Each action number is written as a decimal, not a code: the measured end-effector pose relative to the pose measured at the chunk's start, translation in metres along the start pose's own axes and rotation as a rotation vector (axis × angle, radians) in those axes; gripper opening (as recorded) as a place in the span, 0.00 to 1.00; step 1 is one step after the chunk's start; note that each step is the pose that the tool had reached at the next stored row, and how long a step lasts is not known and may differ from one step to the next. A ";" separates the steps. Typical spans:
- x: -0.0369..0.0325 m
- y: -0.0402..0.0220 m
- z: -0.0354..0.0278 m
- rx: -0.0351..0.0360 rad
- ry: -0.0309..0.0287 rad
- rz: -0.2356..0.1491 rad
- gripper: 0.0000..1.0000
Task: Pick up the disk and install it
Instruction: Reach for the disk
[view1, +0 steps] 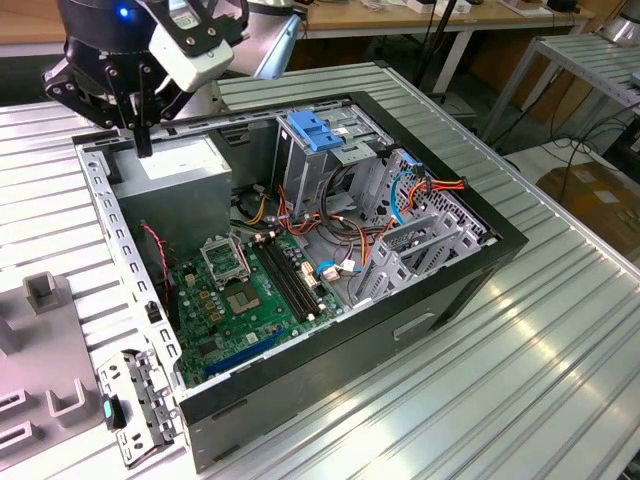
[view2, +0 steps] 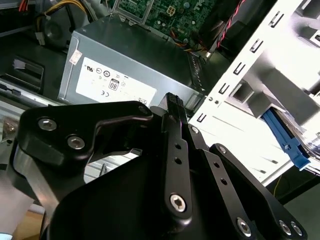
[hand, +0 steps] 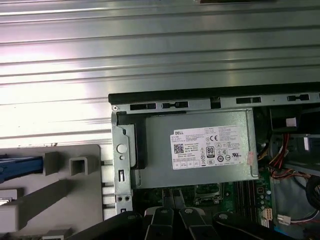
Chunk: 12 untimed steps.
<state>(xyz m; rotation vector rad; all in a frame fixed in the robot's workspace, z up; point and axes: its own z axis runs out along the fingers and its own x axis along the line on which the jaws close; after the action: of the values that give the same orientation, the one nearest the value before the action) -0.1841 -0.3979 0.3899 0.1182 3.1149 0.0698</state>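
the tool (view1: 143, 148) hangs with its black fingers drawn together and nothing between them; in the second wrist view the tool (view2: 172, 100) shows one narrow stacked tip. in the exterior view it sits just above the grey power supply (view1: 178, 170), near that box's edge towards the exterior view's left. whether the tip touches the box cannot be told. the power supply (hand: 200, 147) lies in a corner of the open computer case (view1: 500, 240), white sticker facing up. beside it inside the case is the green motherboard (view1: 240, 300), and beyond that the tall metal cage (view1: 335, 165) with a blue latch (view1: 315, 130) on top and bundles of orange and yellow wires around it. the case rests on the ribbed metal table (view1: 560, 380). outside the case wall, a grey fixture (hand: 60, 190) sits on the table. the disk (hand: 20, 165) lies there, its blue side rail showing at the picture's edge, well apart from the tool.
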 end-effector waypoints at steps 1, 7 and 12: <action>0.0017 -0.0001 0.0000 0.0000 0.0000 0.000 0.11; 0.0170 -0.0013 -0.0004 -0.0001 0.0000 0.000 0.11; 0.0278 -0.0021 -0.0007 0.0000 0.0001 0.000 0.11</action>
<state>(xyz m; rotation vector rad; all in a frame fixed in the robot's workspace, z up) -0.2120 -0.3979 0.3899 0.1183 3.1150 0.0699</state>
